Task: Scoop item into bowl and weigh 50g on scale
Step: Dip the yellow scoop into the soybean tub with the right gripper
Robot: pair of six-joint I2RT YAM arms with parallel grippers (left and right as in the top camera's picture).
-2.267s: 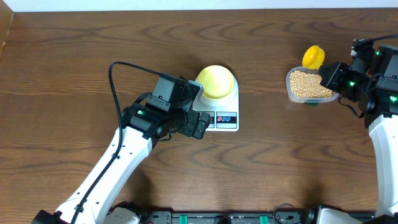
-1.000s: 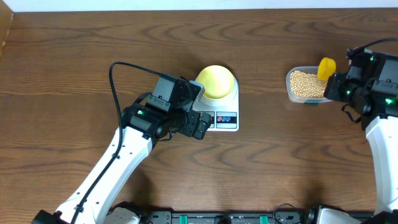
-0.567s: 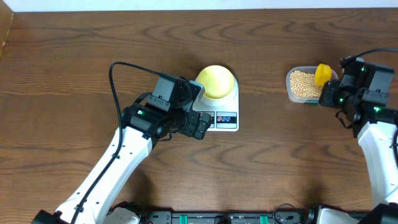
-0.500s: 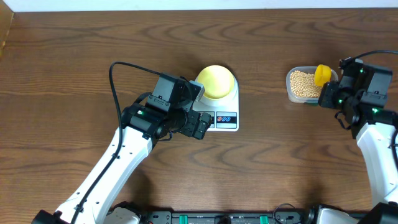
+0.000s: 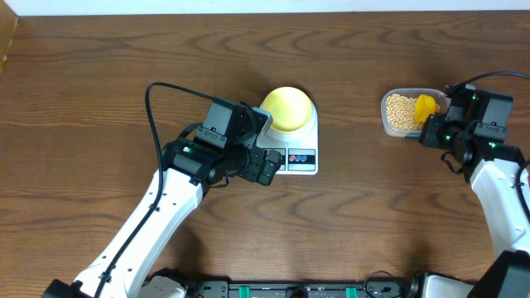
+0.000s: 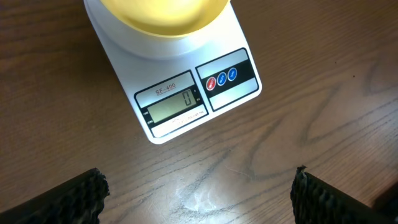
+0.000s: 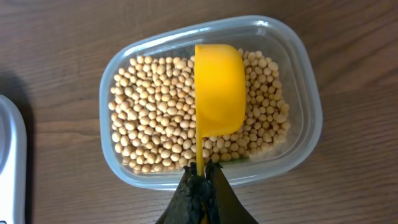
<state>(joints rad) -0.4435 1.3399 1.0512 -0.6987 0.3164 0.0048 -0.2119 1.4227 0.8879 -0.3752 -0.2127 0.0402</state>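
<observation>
The pale yellow-green bowl sits on the white scale, whose display reads 0. My left gripper hovers open over the table just in front of the scale, nothing between its fingers. Tan beans fill a clear plastic tub at the right. My right gripper is shut on the thin handle of a yellow scoop. The scoop's cup lies over the beans inside the tub, turned on its side.
Brown wooden table all around. A black cable loops off the left arm. The scale's corner shows at the left edge of the right wrist view.
My right arm has lowered the scoop from above the tub's far rim down onto the beans, tipping it onto its side. The left arm, bowl and scale have not moved.
</observation>
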